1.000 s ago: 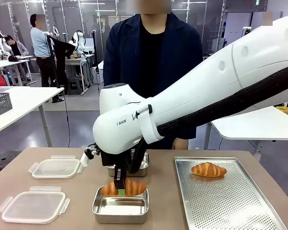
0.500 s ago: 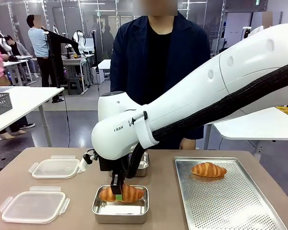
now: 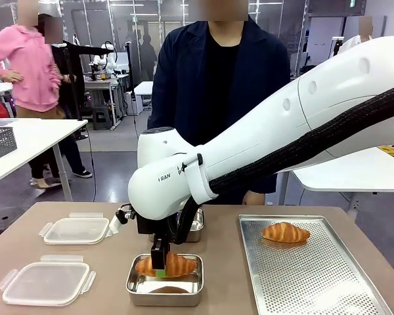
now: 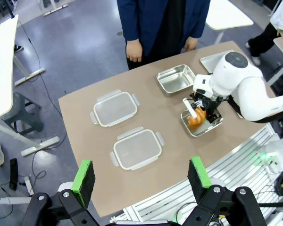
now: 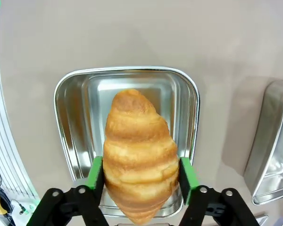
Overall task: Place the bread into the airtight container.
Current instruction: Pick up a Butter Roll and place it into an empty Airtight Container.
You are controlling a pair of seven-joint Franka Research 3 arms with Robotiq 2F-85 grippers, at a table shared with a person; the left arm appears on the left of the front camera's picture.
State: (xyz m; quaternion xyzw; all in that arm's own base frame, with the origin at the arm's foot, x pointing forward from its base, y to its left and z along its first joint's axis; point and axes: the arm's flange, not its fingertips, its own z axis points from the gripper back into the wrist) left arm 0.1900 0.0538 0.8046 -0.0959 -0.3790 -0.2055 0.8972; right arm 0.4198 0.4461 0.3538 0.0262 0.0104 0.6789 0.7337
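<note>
The right gripper (image 5: 140, 173) flanks the croissant (image 5: 140, 155) with a green pad at each side, low over the steel container (image 5: 66, 117); I cannot tell whether it pinches or has let go. The left gripper (image 4: 141, 174) hangs spread wide, high up, off to the side of the container. Placement looks nearly done, with a clean release and withdrawal left.

Bread (image 3: 177, 264) over container (image 3: 134, 286), tray (image 3: 315, 275) right of it, lids (image 3: 46, 282) left
</note>
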